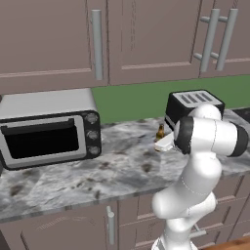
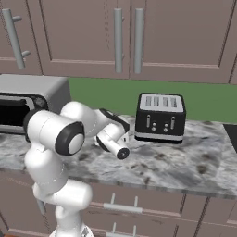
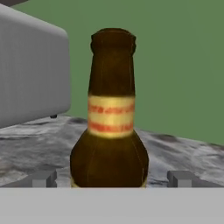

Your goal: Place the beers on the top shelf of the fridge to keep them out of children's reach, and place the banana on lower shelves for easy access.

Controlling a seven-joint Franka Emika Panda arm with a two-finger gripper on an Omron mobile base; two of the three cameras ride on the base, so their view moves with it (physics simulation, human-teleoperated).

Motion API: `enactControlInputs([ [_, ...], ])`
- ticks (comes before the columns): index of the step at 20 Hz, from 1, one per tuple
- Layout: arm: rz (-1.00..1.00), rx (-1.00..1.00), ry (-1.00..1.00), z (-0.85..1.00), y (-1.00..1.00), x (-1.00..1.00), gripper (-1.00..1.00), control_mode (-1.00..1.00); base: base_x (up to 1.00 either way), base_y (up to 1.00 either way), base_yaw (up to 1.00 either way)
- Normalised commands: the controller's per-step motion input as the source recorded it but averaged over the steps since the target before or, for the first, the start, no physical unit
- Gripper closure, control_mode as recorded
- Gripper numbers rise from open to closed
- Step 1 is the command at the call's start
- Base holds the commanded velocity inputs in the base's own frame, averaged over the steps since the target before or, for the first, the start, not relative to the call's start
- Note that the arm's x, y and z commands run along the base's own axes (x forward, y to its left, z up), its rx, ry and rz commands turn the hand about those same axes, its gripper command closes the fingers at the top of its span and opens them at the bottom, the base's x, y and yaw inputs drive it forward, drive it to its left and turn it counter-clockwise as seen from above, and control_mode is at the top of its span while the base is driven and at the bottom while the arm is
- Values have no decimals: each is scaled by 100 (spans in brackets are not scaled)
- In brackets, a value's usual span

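One of the beers, an amber-brown bottle (image 3: pixel 111 131) with a pale banded label, stands upright on the marble counter (image 1: pixel 117 171). In the left base view this amber bottle (image 1: pixel 160 131) is just left of the black toaster. My gripper (image 3: pixel 112 179) is open, its two fingertips (image 3: pixel 42 178) level with the bottle's body, one on each side and apart from the glass. In the left base view the white hand (image 1: pixel 165 143) reaches in beside the bottle. The fridge, its shelves and the banana are out of view.
A silver toaster oven (image 1: pixel 49 129) sits at the counter's left and a black toaster (image 2: pixel 160 115) at the back right. Brown wall cabinets (image 1: pixel 146 39) hang above a green backsplash (image 1: pixel 132 100). Drawers run below the counter edge.
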Motion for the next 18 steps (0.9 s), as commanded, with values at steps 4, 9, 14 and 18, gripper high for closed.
enactControlInputs([
  [4,-1,0,0,-6,0,13,-100,-100,0,0,0],
  [9,-1,0,0,-2,0,16,-100,-100,0,0,0],
  [14,-2,0,2,0,0,20,-100,-100,0,0,0],
  [18,-1,0,2,0,0,5,-100,-100,0,0,0],
])
